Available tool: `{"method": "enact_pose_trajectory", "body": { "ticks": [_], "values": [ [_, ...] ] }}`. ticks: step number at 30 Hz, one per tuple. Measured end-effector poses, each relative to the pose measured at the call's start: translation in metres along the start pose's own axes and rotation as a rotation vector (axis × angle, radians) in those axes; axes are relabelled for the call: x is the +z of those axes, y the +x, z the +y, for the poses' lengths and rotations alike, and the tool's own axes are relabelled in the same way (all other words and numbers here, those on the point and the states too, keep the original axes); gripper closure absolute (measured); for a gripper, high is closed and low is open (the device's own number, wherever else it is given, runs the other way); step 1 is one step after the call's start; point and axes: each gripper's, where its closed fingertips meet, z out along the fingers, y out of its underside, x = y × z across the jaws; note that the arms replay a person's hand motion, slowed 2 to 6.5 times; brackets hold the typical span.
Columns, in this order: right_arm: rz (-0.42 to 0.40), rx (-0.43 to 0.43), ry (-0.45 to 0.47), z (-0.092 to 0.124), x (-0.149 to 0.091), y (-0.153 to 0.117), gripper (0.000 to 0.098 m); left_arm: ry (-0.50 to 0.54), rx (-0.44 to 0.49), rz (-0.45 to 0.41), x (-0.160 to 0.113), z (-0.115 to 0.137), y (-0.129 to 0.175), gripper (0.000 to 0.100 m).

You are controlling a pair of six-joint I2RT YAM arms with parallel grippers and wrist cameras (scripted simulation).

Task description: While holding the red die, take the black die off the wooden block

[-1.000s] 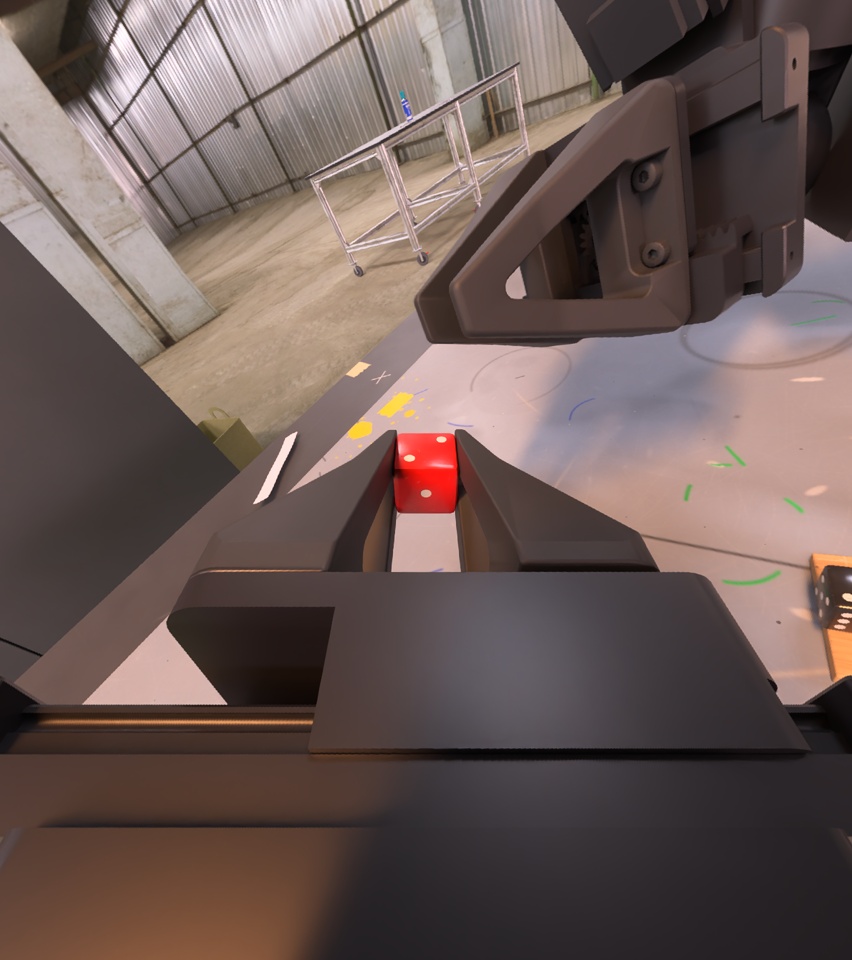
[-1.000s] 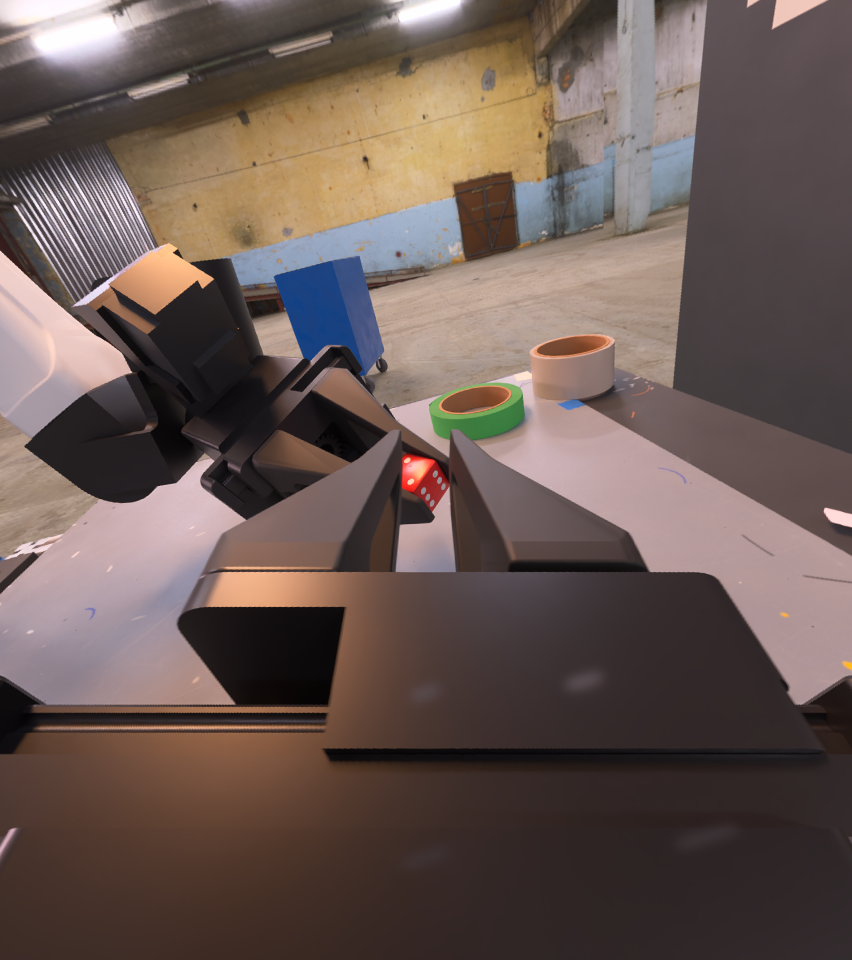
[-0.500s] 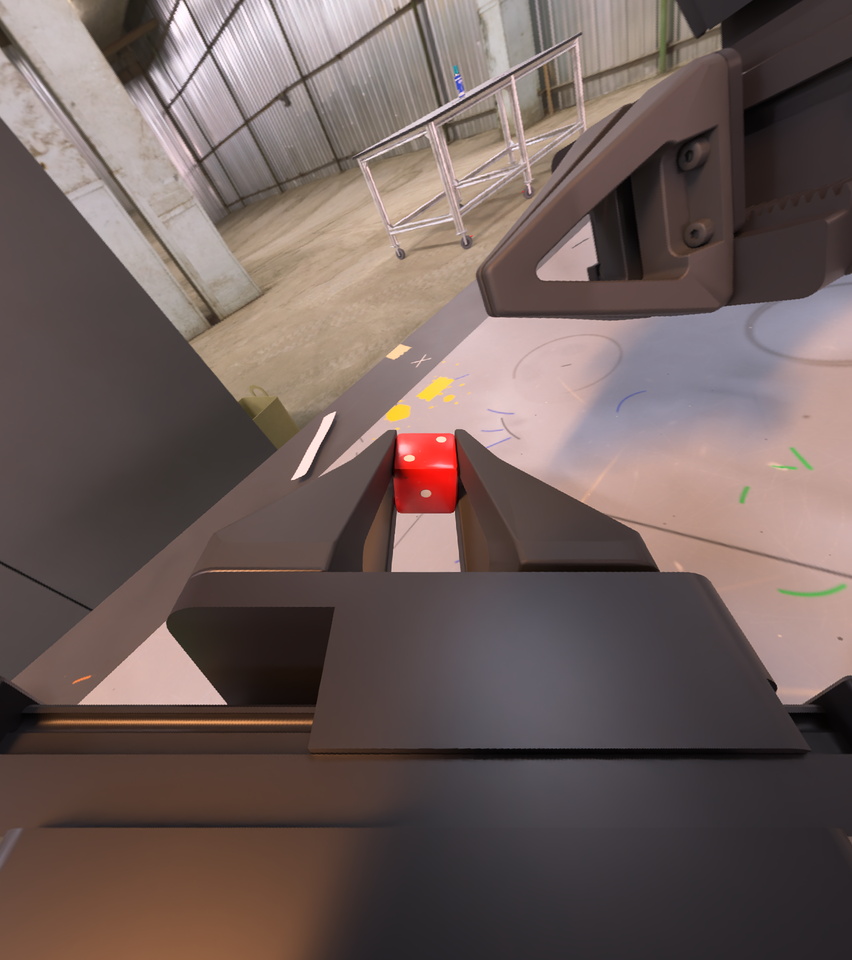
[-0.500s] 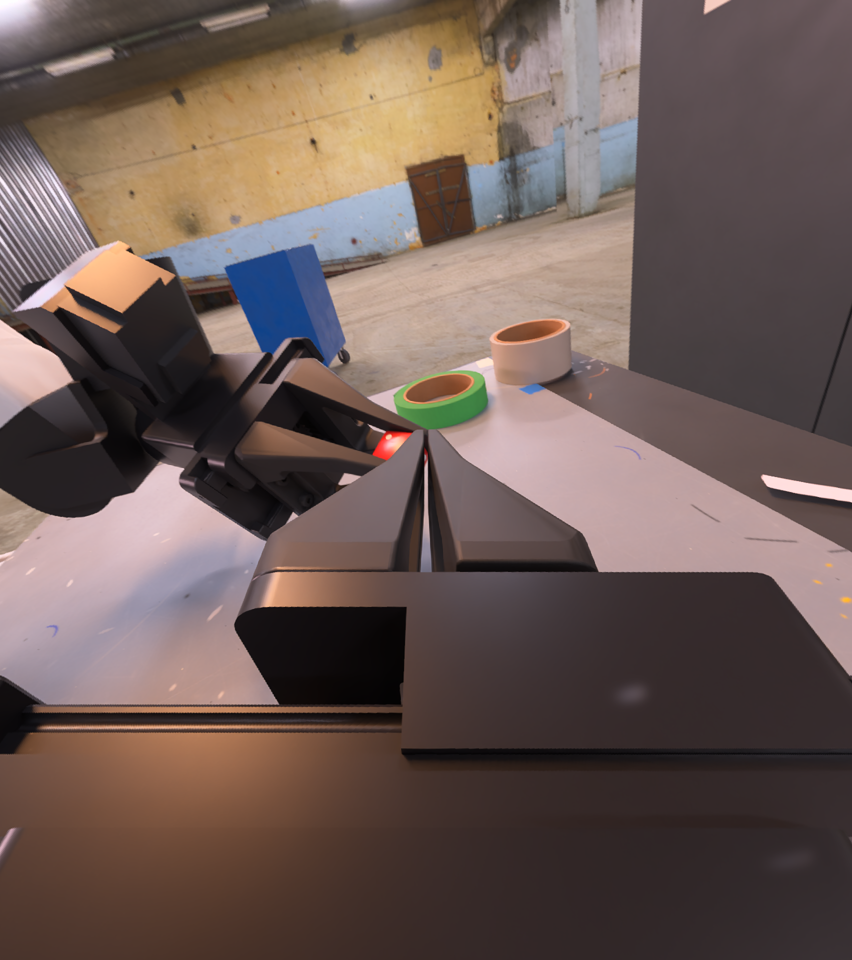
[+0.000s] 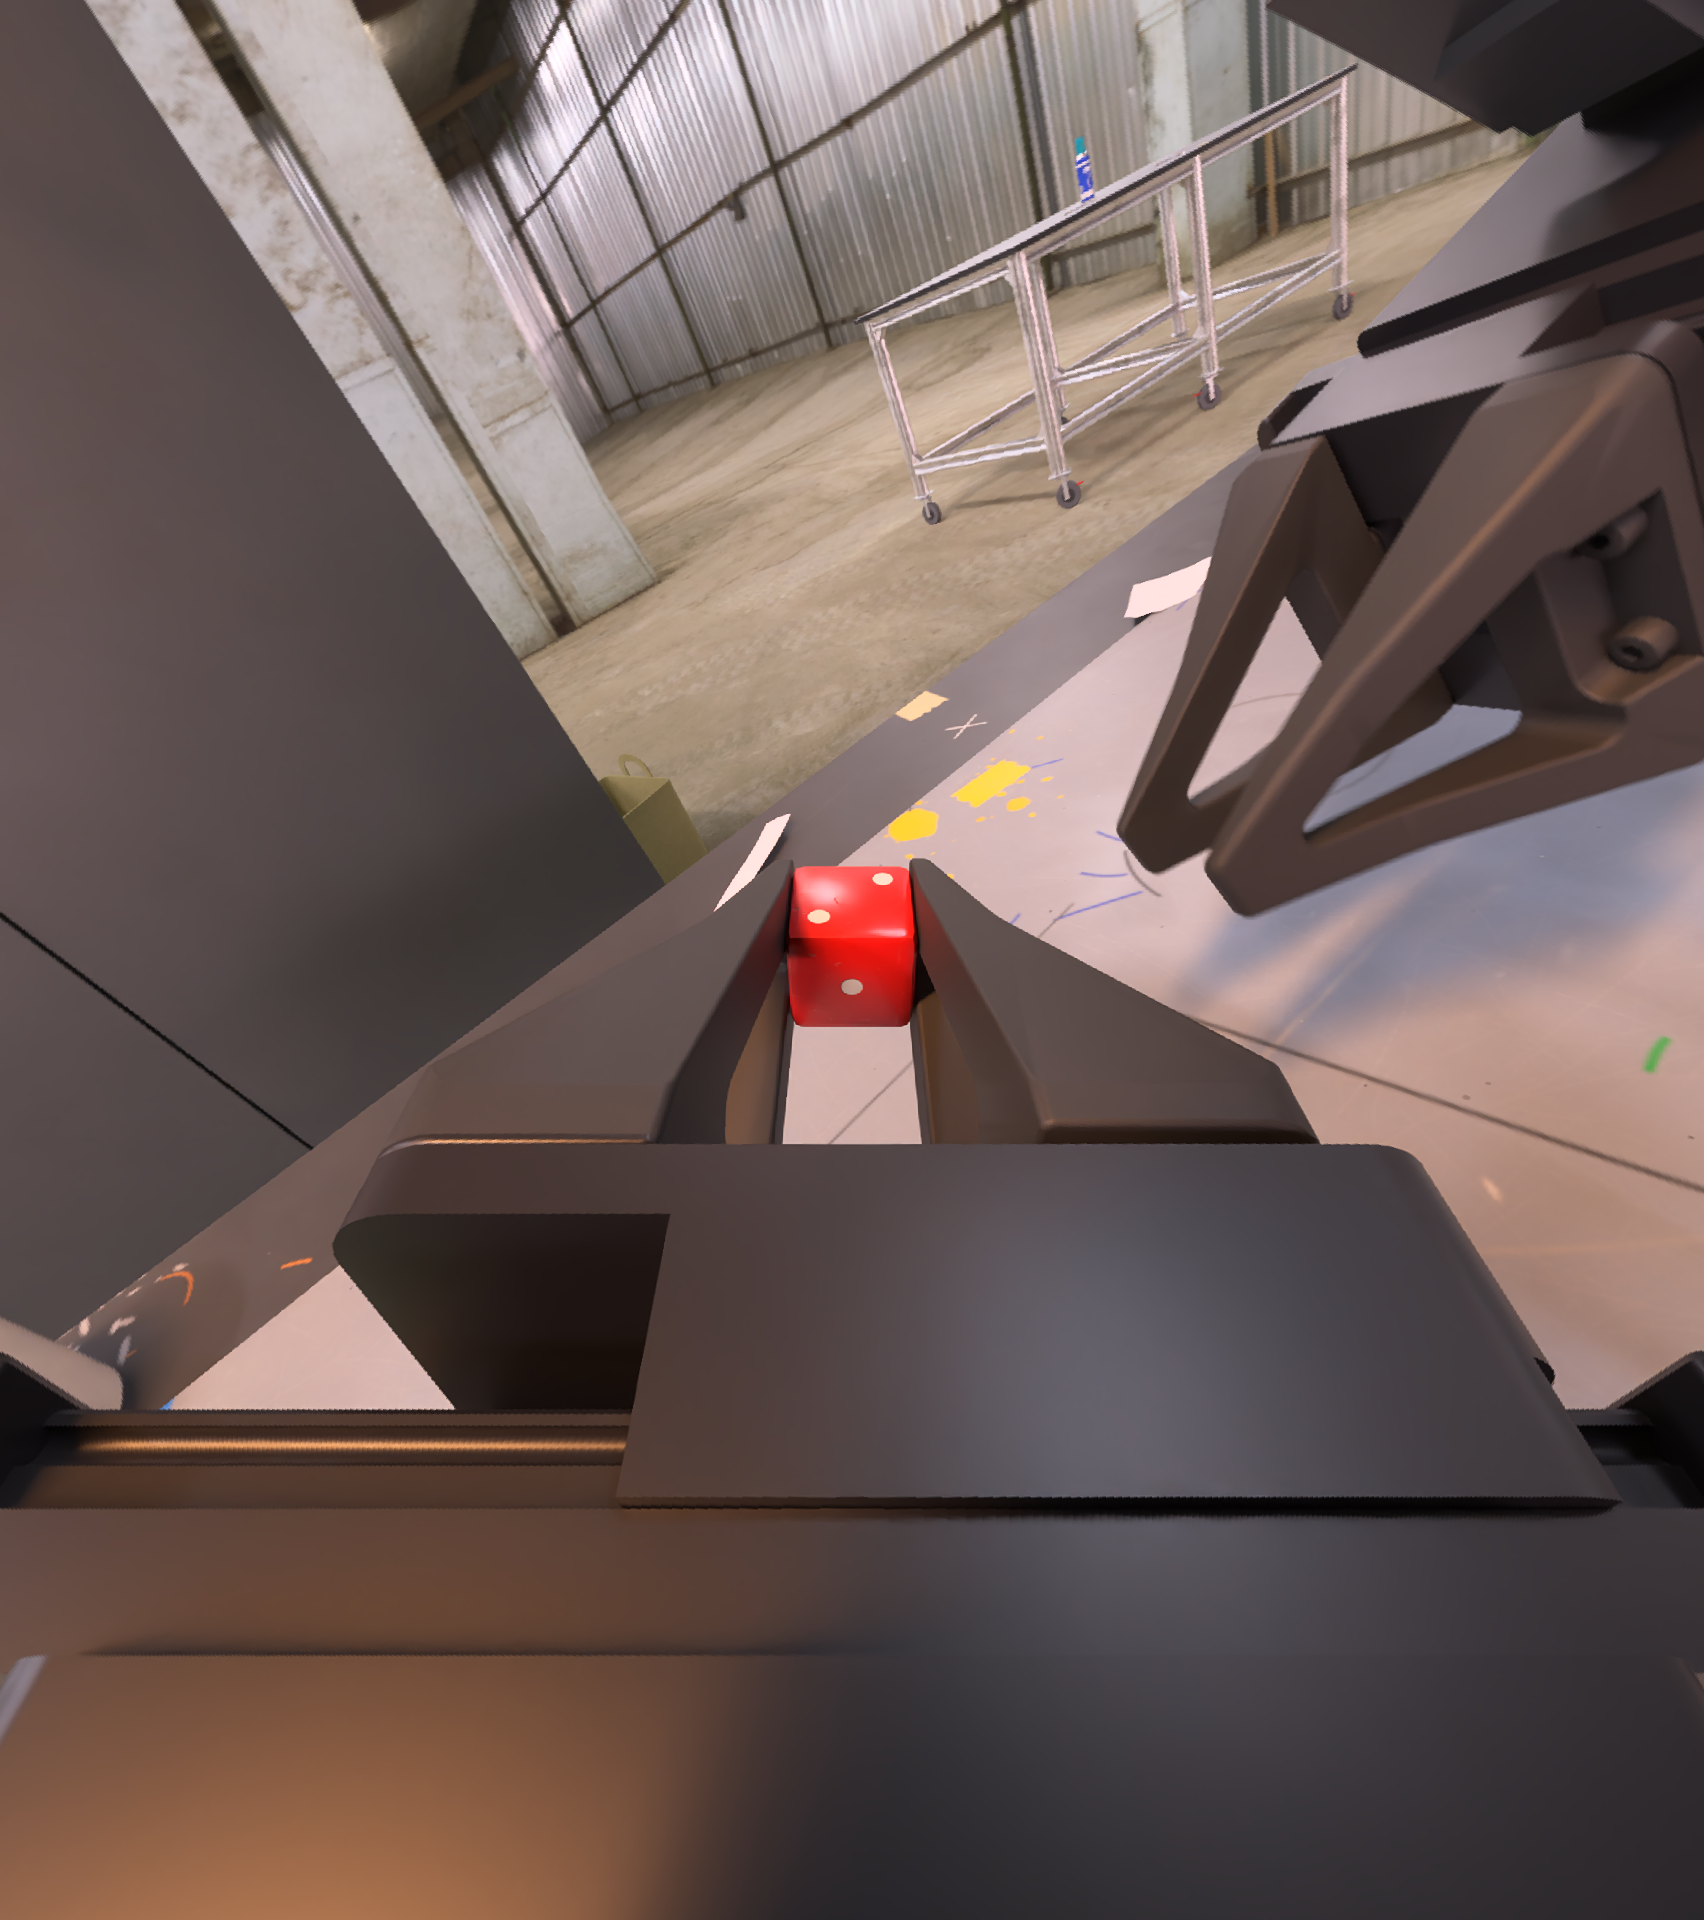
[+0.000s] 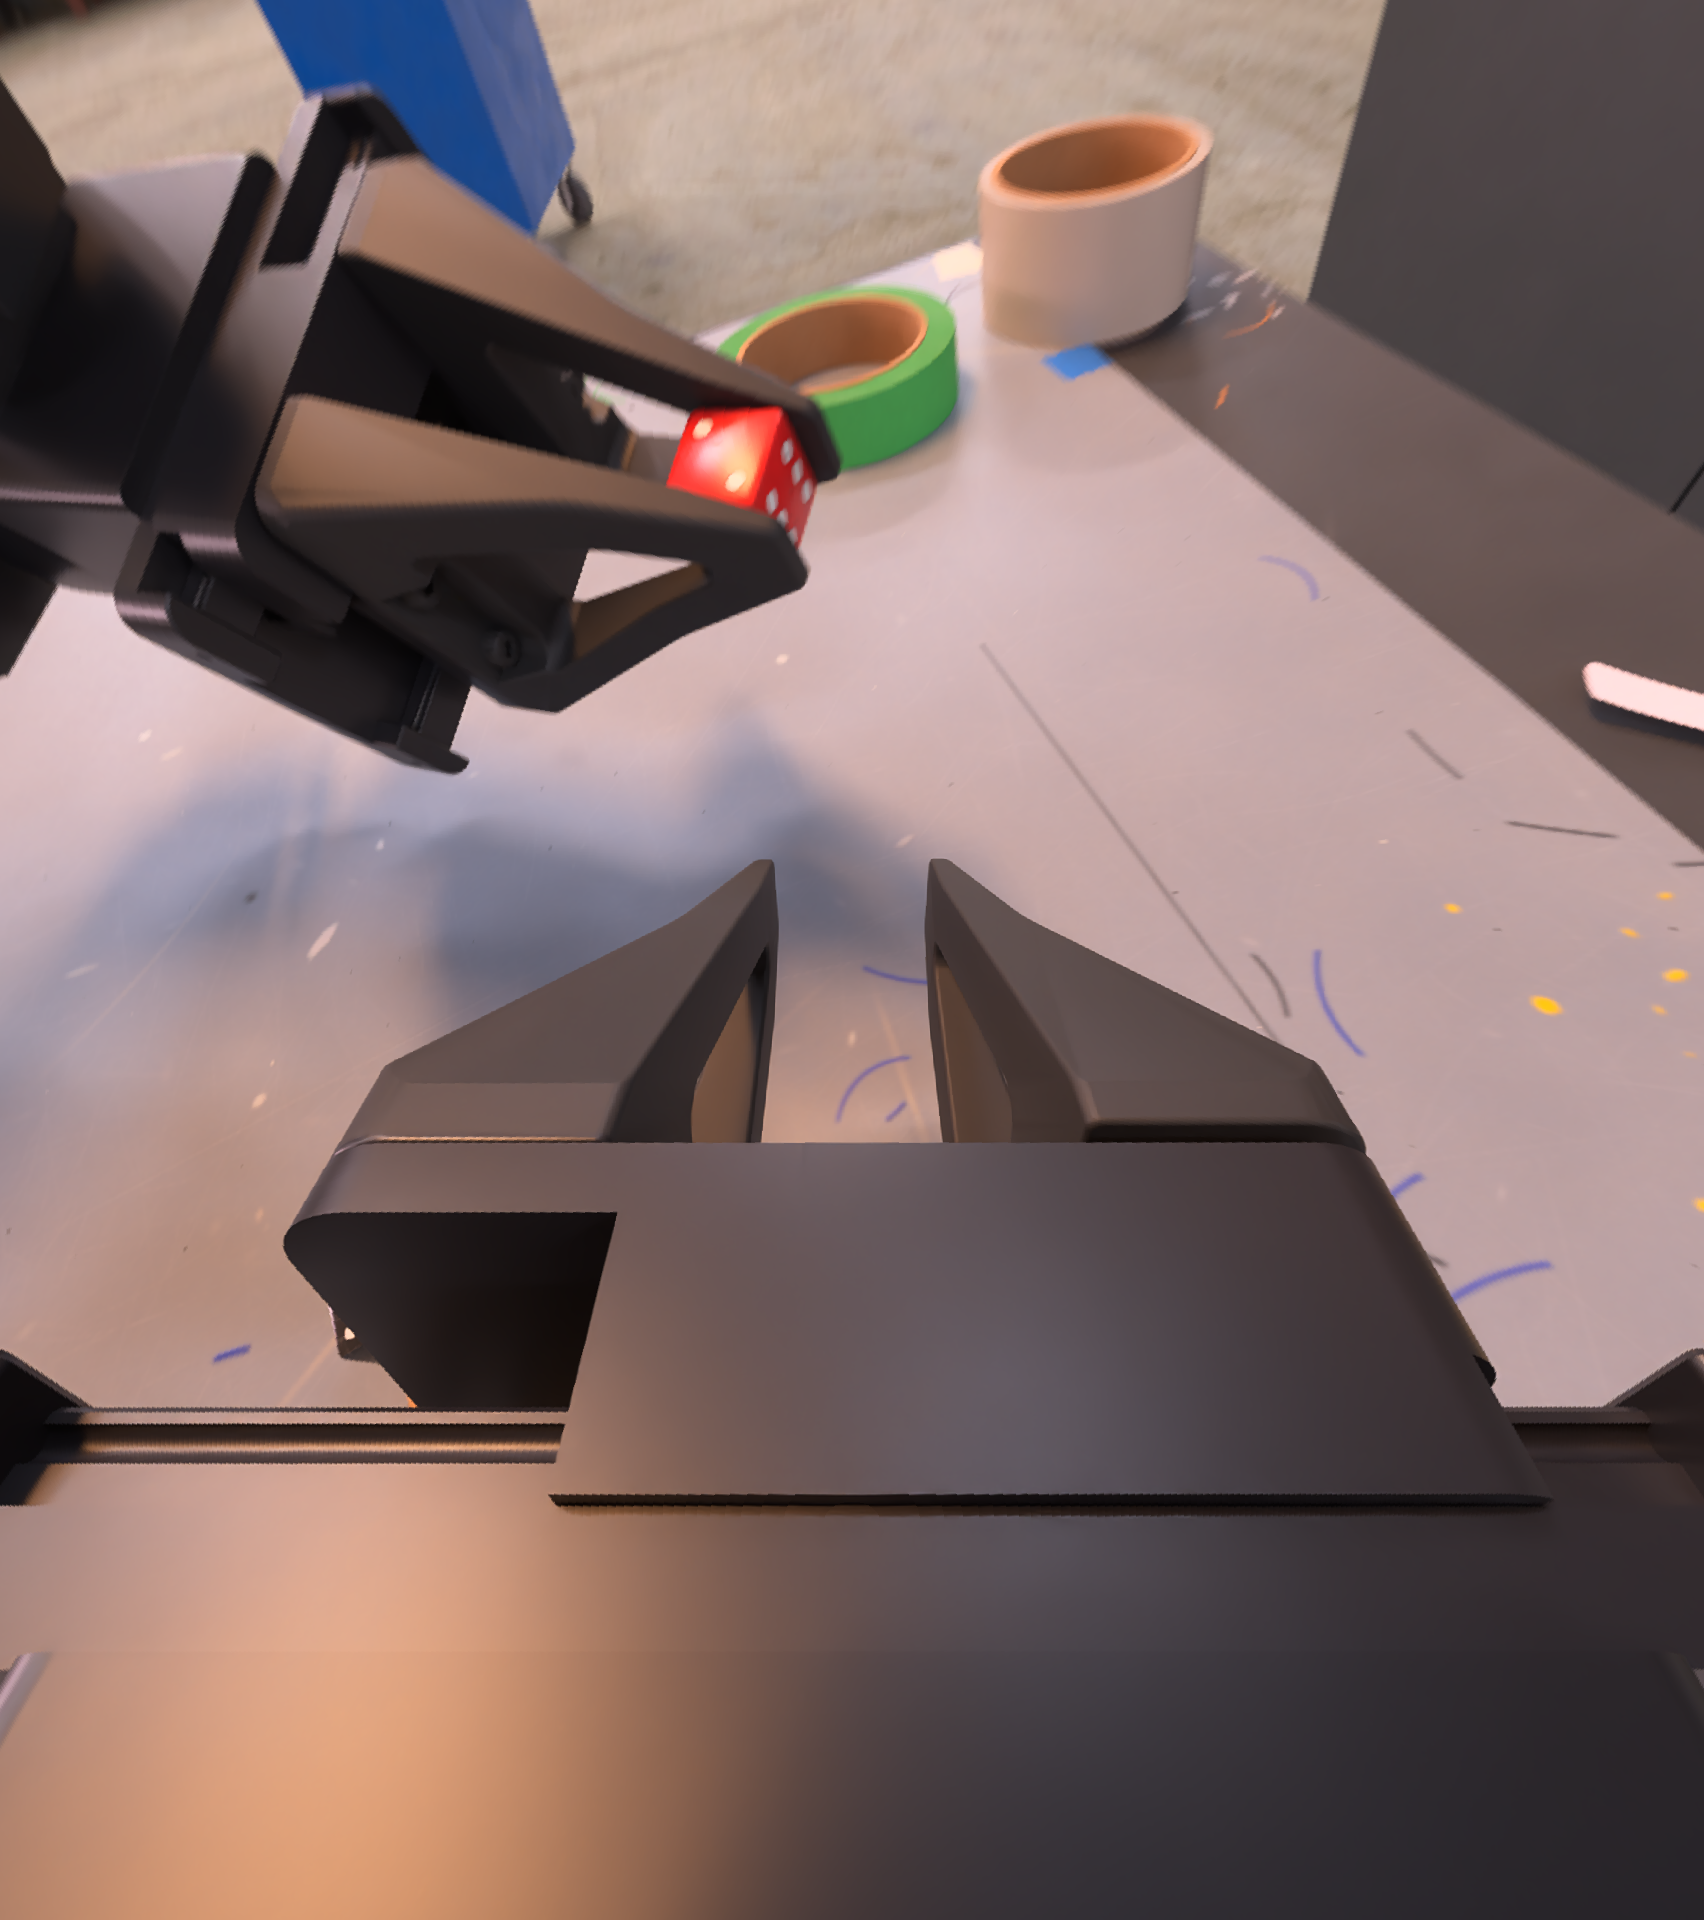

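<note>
My left gripper (image 5: 850,883) is shut on the red die (image 5: 848,951) and holds it above the grey table (image 5: 1450,1039). The right wrist view shows the same gripper (image 6: 801,499) at upper left with the red die (image 6: 734,457) between its tips. My right gripper (image 6: 850,873) is open and empty, tilted down over the table, below and to the right of the left one. It also shows in the left wrist view (image 5: 1191,878) at upper right. The black die and the wooden block do not show clearly in either view.
A green tape roll (image 6: 858,364) and a beige tape roll (image 6: 1087,239) stand at the table's far corner behind the left gripper. A white strip (image 6: 1700,717) lies on the dark table border at the right. A dark panel (image 5: 152,727) rises beside the table.
My right gripper has gone from shut to open and has tipped down toward the table. My left gripper kept the red die and swung; the black die and block left its view.
</note>
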Motion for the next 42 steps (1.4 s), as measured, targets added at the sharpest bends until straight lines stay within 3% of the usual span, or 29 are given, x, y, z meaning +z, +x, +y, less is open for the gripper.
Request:
{"method": "enact_pose_trajectory", "body": {
  "ticks": [9,20,24,27,42],
  "values": [
    [-0.108,-0.081,-0.185,0.022,0.031,-0.033,0.0713,-0.044,-0.011,-0.048,0.001,0.009,-0.007,0.082],
    [-0.134,-0.253,-0.357,0.045,0.058,-0.062,0.0698,-0.048,-0.022,-0.071,0.002,0.01,-0.011,0.082],
    [-0.141,-0.292,-0.405,0.05,0.063,-0.066,0.0758,-0.048,-0.022,-0.072,0.002,0.01,-0.011,0.082],
    [-0.14,-0.302,-0.422,0.053,0.064,-0.067,0.0798,-0.045,-0.025,-0.073,0.002,0.01,-0.011,0.082],
    [-0.151,-0.259,-0.416,0.054,0.063,-0.066,0.0798,-0.035,-0.033,-0.065,0.003,0.008,-0.01,0.082]
  ]
}}
